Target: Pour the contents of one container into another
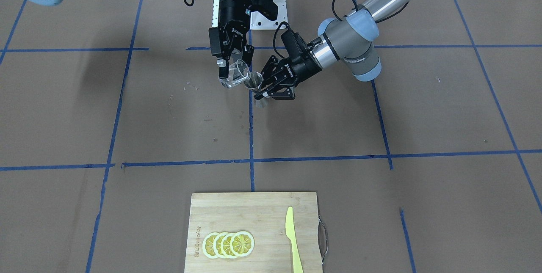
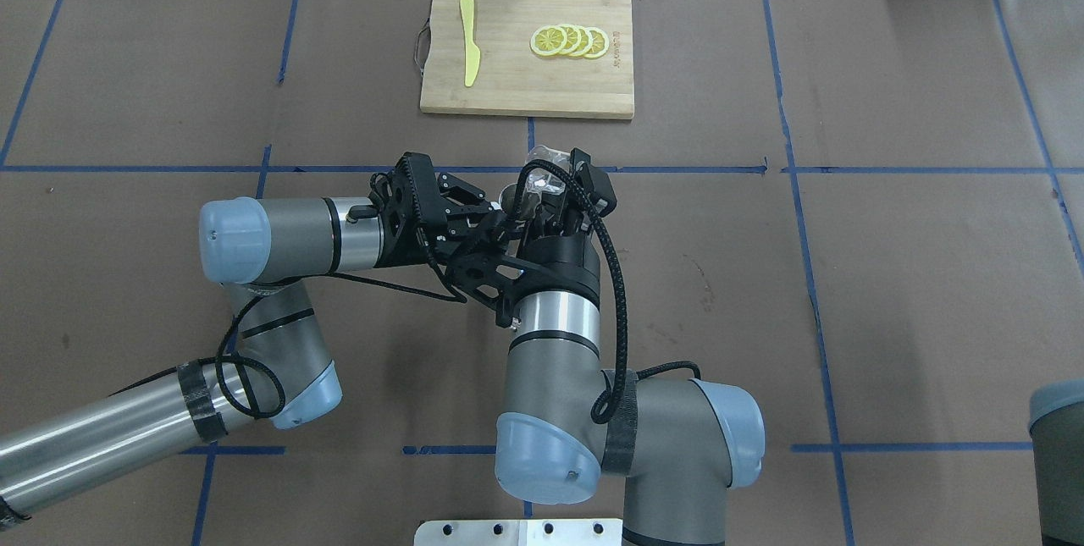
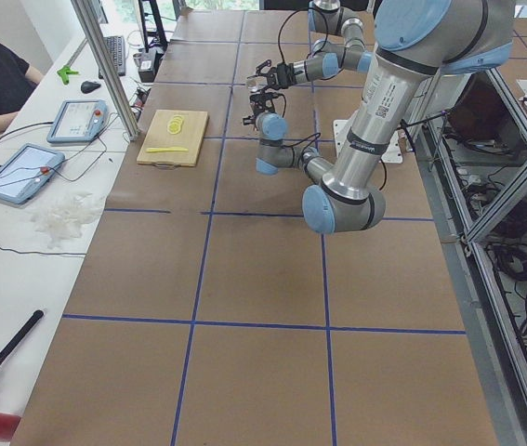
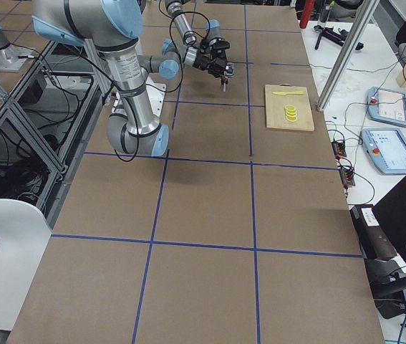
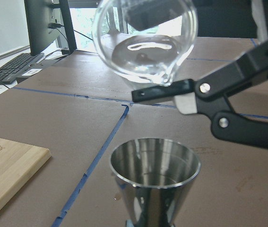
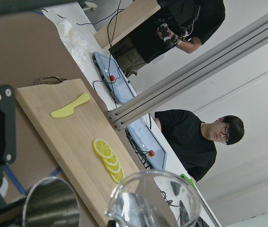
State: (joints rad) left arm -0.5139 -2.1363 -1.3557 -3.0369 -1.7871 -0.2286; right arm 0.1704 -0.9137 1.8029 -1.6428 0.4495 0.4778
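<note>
My right gripper (image 1: 233, 67) is shut on the small clear glass measuring cup (image 1: 234, 75), which is tipped with its spout toward the jigger. My left gripper (image 1: 261, 91) is shut on the waist of the shiny steel jigger (image 1: 255, 81) and holds it upright just above the table. In the left wrist view the glass cup (image 5: 143, 40) hangs over the jigger's open mouth (image 5: 155, 163); a little clear liquid seems to lie in the glass, and no stream shows. In the overhead view the cup (image 2: 542, 180) and jigger (image 2: 508, 197) sit side by side.
A wooden cutting board (image 1: 254, 207) lies at the table's far side from the robot, bearing several lemon slices (image 1: 228, 244) and a yellow plastic knife (image 1: 292, 239). Blue tape lines cross the brown table. Operators and tablets (image 3: 21, 172) are beyond the table's far edge.
</note>
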